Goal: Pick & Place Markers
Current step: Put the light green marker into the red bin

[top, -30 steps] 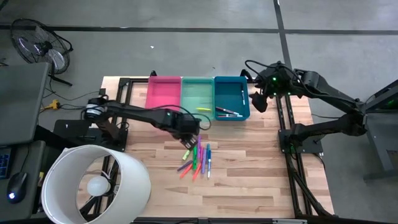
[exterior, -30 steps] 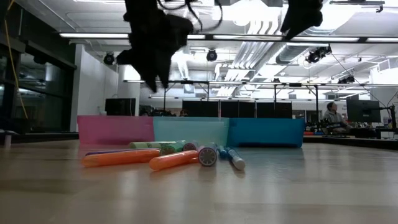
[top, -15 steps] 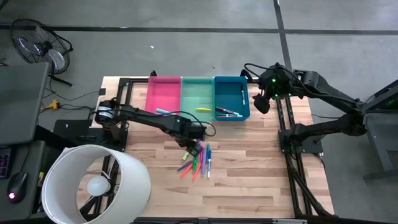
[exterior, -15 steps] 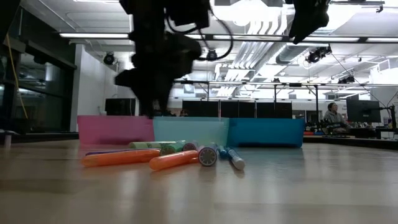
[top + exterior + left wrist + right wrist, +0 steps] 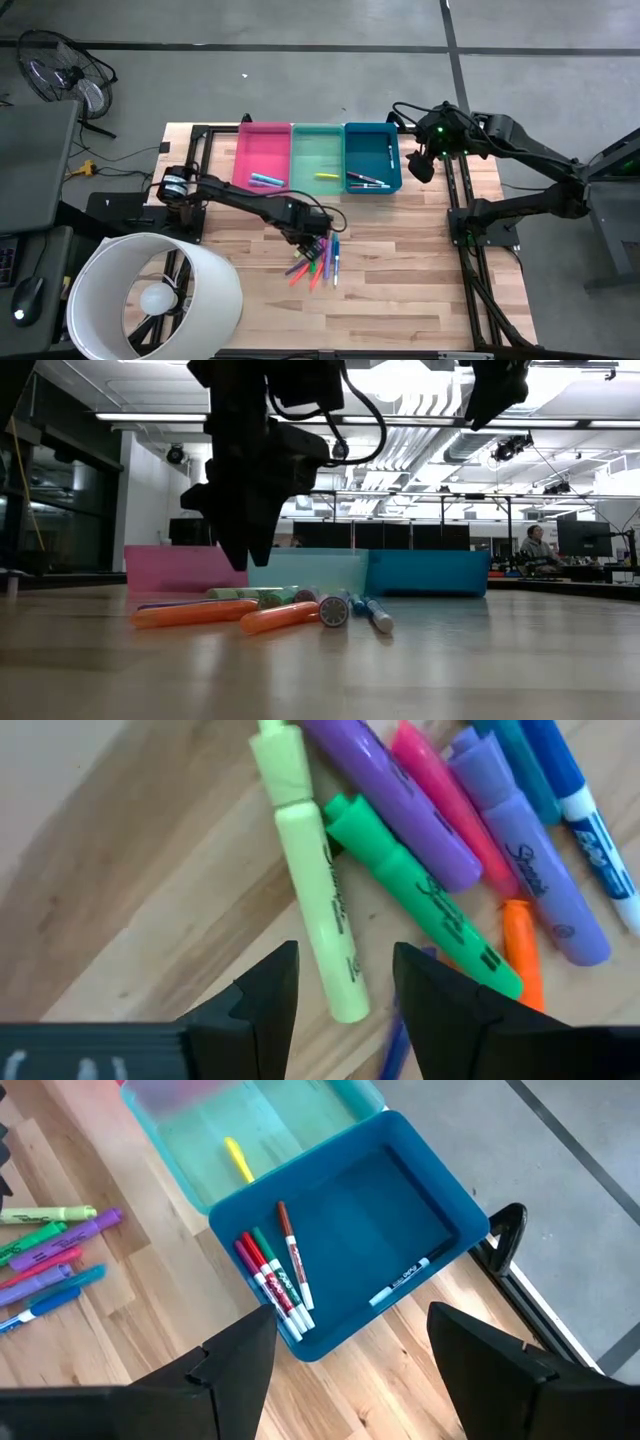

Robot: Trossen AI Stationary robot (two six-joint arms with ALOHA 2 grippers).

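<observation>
Left gripper [image 5: 345, 982] spread over yellow marker [image 5: 312, 890], pile at worktop 6 o'clock; reach step, next: drop, pinch. Right gripper [image 5: 350, 1342] spread, idle

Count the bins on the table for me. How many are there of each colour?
Pink bin: 1
Green bin: 1
Blue bin: 1
Total: 3 bins
</observation>
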